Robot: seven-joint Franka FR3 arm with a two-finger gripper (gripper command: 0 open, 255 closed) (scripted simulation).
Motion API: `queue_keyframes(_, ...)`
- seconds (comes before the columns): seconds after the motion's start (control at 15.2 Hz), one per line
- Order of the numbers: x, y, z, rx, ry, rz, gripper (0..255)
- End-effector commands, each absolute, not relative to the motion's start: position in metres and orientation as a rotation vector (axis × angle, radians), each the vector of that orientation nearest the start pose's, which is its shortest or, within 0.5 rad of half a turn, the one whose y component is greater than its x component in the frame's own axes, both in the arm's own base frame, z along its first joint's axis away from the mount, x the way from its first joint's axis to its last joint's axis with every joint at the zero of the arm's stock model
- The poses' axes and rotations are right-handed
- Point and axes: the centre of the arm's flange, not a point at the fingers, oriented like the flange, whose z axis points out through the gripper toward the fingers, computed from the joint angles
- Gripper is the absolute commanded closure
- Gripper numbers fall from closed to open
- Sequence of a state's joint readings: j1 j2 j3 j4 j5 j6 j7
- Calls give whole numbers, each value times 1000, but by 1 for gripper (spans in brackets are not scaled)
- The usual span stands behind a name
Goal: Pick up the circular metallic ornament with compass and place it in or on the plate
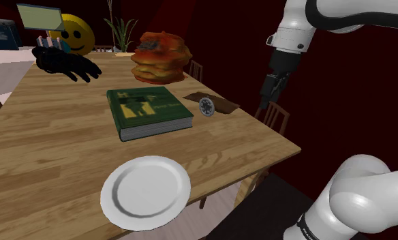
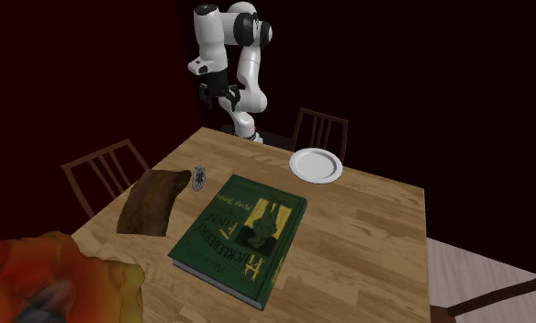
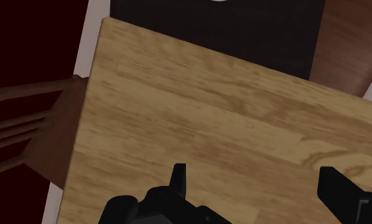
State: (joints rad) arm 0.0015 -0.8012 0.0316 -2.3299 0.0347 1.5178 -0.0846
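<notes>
The ornament (image 1: pixel 206 106), a small round metallic disc, stands on edge on the wooden table (image 1: pixel 68 150) beside a brown cloth (image 1: pixel 218 101). In the second exterior view the ornament (image 2: pixel 198 176) is between the cloth (image 2: pixel 151 200) and a green book (image 2: pixel 241 234). A white plate (image 1: pixel 145 189) lies near the table's front edge, and the plate (image 2: pixel 315 165) is nearest the arm. My gripper (image 1: pixel 272 88) hangs open and holds nothing, high above the table's edge, to the shoulder view's right of the ornament. In the wrist view the gripper (image 3: pixel 255 184) has its fingers (image 3: pixel 178 178) spread over bare wood.
The green book (image 1: pixel 148 111) lies mid-table between ornament and plate. An orange lumpy object (image 1: pixel 160 56), a black object (image 1: pixel 65 63) and a yellow smiley ball (image 1: pixel 77 34) stand at the far side. Wooden chairs (image 1: pixel 276 116) sit along the table's edges.
</notes>
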Motion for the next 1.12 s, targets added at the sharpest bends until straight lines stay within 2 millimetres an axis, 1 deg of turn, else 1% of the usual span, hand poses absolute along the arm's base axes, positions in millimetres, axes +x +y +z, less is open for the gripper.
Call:
queue_keyframes(0.0,297,17,603,-3125,-171,17,0)
queue_keyframes(1.06,508,20,550,-3133,-92,77,0)
